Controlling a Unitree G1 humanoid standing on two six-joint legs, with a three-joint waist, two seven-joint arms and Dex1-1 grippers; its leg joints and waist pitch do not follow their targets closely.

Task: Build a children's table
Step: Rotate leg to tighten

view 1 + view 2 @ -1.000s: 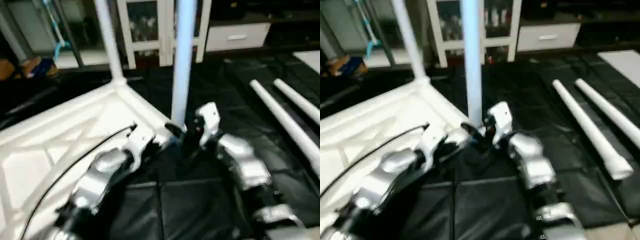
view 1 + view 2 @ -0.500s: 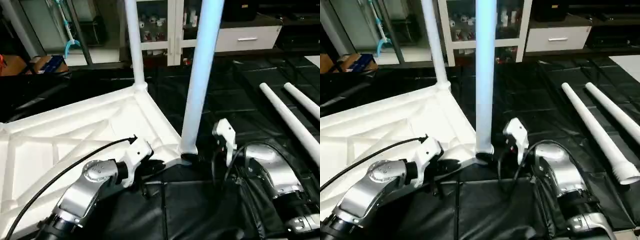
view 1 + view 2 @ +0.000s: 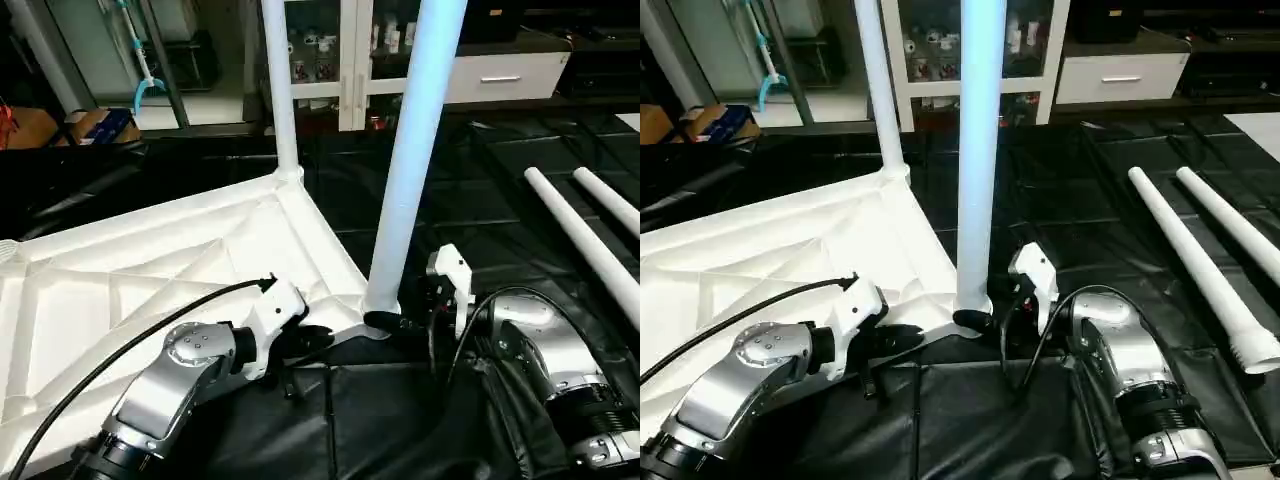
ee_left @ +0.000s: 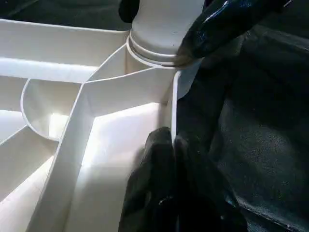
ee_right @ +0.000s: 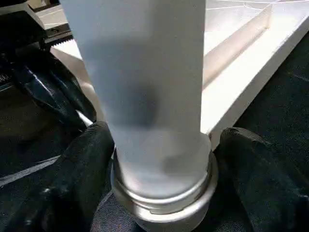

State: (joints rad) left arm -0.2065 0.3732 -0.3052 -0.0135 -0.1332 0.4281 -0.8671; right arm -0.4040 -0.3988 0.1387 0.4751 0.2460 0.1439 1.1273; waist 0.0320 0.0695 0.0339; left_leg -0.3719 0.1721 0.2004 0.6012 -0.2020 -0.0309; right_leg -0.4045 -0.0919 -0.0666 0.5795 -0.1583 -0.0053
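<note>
The white table top (image 3: 150, 260) lies upside down on the black mat, its ribbed underside facing up. One white leg (image 3: 278, 90) stands upright in the far corner socket. A second leg (image 3: 410, 170) stands in the near corner socket. My left gripper (image 3: 310, 345) is shut on the top's rim wall (image 4: 171, 96) just beside that near socket. My right gripper (image 3: 405, 318) is open, with one finger on each side of the near leg's base (image 5: 159, 159). Its fingers (image 5: 82, 183) sit close against the collar.
Two loose white legs (image 3: 585, 245) (image 3: 610, 200) lie side by side on the mat to the right. A white glass-door cabinet (image 3: 340, 60) and a white drawer unit (image 3: 500, 75) stand at the back. A cardboard box (image 3: 95, 125) sits at the far left.
My right gripper has stayed open around the near leg's base. The left gripper stays on the rim. The camera has tilted.
</note>
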